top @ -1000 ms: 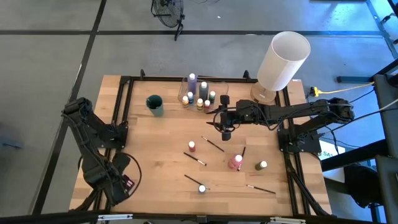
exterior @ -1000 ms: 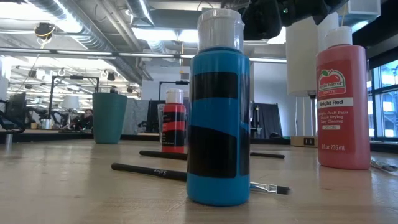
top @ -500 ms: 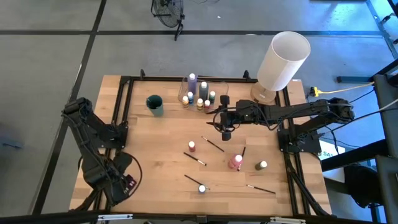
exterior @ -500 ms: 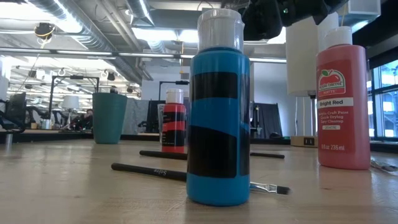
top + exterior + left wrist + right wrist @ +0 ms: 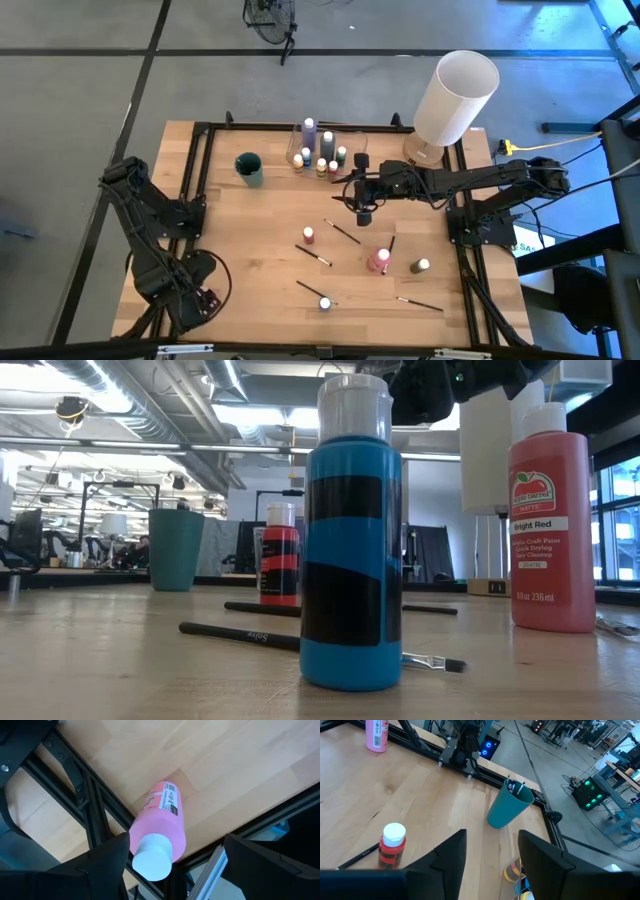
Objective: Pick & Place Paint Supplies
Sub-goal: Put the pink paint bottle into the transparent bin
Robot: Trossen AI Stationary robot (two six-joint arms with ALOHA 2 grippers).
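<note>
My left gripper [image 5: 203, 297] hung at the table's [image 5: 250, 250] near left corner over a bottle [image 5: 161, 831]; the cup [image 5: 248, 168] stood far behind, bottles [image 5: 320, 155] right of it.

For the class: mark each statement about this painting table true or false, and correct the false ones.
1. The teal cup stands upright on the table. True.
2. The right gripper holds a paintbrush. False: its fingers are open with nothing between them.
3. A pink bottle stands between the open fingers of the left gripper. True.
4. Every paintbrush is in the cup. False: several lie on the table, such as one paintbrush near the middle.
5. The blue bottle lies on its side. False: it stands upright.
</note>
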